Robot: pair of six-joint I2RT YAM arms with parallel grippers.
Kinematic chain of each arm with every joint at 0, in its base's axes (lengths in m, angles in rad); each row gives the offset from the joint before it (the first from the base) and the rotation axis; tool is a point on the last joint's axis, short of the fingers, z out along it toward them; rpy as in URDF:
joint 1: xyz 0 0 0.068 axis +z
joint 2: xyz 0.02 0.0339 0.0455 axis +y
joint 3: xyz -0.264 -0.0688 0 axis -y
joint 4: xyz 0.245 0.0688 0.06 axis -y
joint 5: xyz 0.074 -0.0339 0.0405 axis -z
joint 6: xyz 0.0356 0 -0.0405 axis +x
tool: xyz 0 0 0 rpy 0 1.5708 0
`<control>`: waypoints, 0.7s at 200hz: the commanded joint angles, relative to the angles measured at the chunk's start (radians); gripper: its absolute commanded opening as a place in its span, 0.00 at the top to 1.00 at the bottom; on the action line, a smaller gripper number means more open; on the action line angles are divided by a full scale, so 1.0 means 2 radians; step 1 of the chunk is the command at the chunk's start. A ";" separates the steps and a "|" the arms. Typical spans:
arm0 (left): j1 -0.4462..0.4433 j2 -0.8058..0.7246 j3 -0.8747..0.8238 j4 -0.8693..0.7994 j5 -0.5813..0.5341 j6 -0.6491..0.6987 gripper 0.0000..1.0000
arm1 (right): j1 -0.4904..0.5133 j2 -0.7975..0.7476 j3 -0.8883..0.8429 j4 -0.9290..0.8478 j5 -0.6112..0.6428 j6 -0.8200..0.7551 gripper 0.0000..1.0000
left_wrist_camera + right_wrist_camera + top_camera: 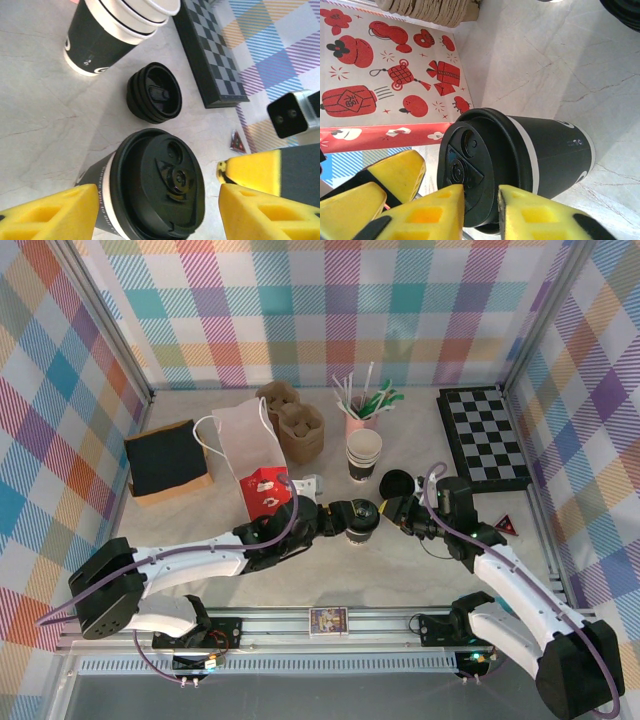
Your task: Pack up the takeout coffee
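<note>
1. Centrally on the worktop (pixel 400 575), the coffee (pixel 361 522) stands upright: dark cup, white bands, black lid (pixel 160 187).
2. Just short of it, the left gripper (pixel 155 200) holds its jaws released.
3. Just off the lid's rim, the right gripper (pixel 482 202) has narrow jaws; they are not grasping it.

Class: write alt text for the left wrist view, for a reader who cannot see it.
A black-lidded coffee cup sits just beyond the left gripper's open yellow fingers. Beyond it are a loose black lid, stacked paper cups and a checkerboard.
</note>
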 commanded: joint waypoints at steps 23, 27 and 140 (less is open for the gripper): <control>0.001 0.014 0.031 -0.046 -0.003 0.011 0.36 | -0.002 0.014 0.047 -0.059 0.016 -0.046 0.64; 0.001 0.019 0.034 -0.049 0.000 0.011 0.37 | -0.002 0.016 0.048 -0.059 0.015 -0.047 0.64; 0.020 0.048 0.024 -0.031 0.029 -0.007 0.42 | -0.001 0.043 0.042 -0.052 -0.006 -0.060 0.59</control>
